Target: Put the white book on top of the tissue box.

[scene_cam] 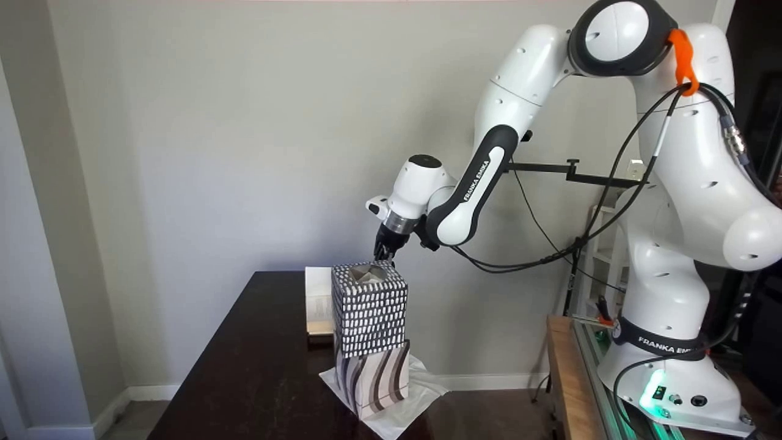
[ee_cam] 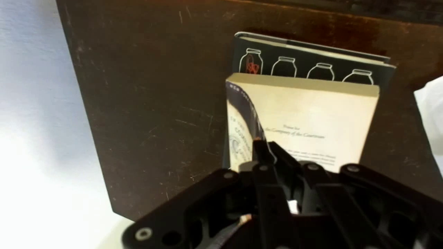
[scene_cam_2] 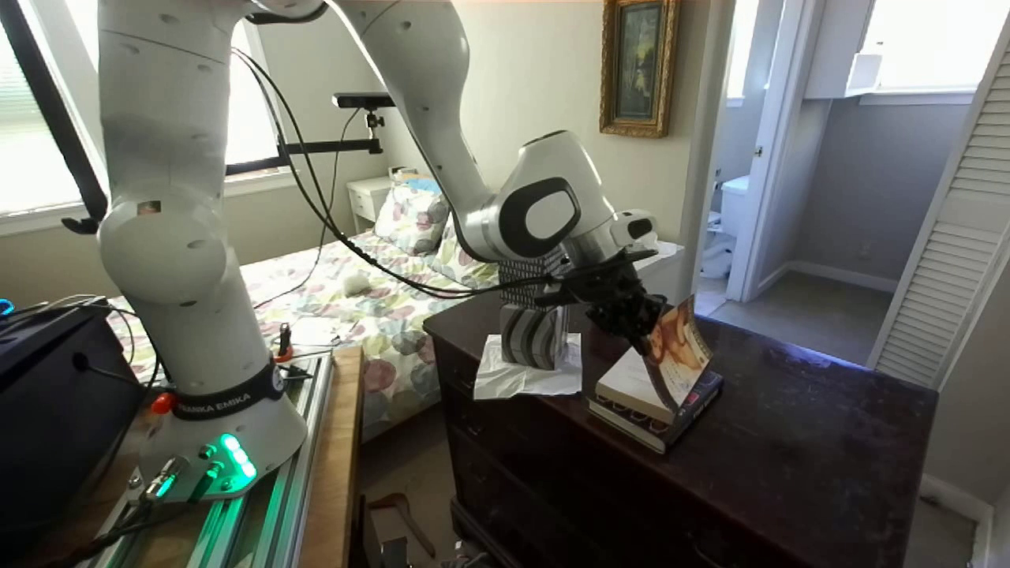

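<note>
White book: lying on a darker book, cover raised
Gripper: pinching that cover
Tissue box: nearby, no book on top
Done: apparently just the grip
Left: lift, carry, place

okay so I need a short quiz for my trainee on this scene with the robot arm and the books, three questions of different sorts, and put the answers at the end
1. True or false: the tissue box has an opening in its top.
2. What lies directly under the open book?
3. Your judgement: what could go wrong if the fingers lifted straight up from here?

Key
1. True.
2. A second book, with jar outlines drawn on it.
3. The fingers seem to pinch only the open book's raised cover, so the book might just open wider or slip free rather than come up whole.
</note>
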`<state>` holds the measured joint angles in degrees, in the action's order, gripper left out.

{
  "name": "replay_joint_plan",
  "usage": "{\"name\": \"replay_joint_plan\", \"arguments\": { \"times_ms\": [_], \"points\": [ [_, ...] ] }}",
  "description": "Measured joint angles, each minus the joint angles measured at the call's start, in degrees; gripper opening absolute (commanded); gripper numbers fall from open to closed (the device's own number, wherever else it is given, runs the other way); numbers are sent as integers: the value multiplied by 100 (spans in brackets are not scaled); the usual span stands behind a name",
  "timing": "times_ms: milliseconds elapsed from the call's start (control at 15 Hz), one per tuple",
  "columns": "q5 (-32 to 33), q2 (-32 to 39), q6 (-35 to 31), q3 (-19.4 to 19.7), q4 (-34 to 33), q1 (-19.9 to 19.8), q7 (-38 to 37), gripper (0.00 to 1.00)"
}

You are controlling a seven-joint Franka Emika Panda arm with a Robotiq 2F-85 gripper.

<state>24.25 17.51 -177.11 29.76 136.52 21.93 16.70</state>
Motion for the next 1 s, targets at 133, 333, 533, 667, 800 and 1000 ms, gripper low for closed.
{"name": "replay_joint_plan", "arguments": {
  "times_ms": [133, 333, 533, 667, 800, 1000],
  "points": [
    [5, -170, 213, 150, -54, 146, 0, 1],
    [15, -301, 451, 347, -143, 366, -33, 1],
    [27, -315, 593, 524, -235, 557, -122, 1],
    [52, -325, 676, 669, -296, 711, -185, 1],
    [97, -352, 785, 851, -382, 898, -289, 1],
    [236, -469, 1095, 1121, -542, 1211, -474, 1]
  ]
}}
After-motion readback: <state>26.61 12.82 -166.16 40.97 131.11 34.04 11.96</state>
